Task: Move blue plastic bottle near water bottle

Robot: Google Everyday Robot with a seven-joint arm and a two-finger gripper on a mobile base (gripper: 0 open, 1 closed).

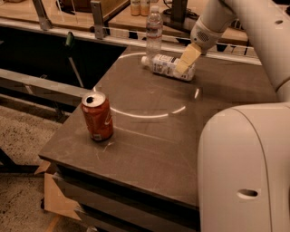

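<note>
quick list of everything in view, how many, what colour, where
blue plastic bottle: 1, clear with a white label, lying on its side at the far side of the table
water bottle: 1, clear, upright just behind it
can: 1, red, upright, front left
table: 1, dark grey, centre
jars: 2, brownish, back counter
gripper: 1, tan, at the lying bottle
arm: 1, white, upper right
robot body: 1, white, lower right
</note>
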